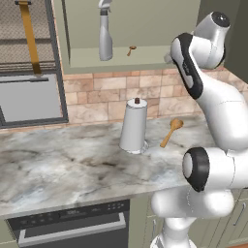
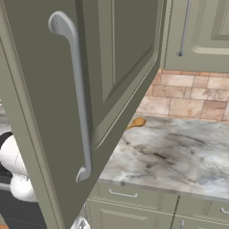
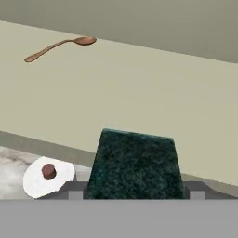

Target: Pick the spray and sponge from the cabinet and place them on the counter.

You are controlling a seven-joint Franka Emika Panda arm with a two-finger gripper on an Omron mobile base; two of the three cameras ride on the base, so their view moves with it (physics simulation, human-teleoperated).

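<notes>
Cabinet (image 1: 145,53) open upper frame — end effector (image 3: 132,197) pinching sponge (image 3: 134,165); next lower it to desk (image 1: 58,164), spray (image 1: 105,34) waits.

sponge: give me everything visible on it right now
In the hand view the sponge shows its dark green scouring face, rough and speckled, a trapezoid that widens toward the camera. It sits between the two finger tips of the gripper, which flank it left and right, apparently held. Its yellow layer isn't visible from here. Behind it lie the pale cabinet shelf and, lower left, the paper-towel roll on the counter.
</notes>
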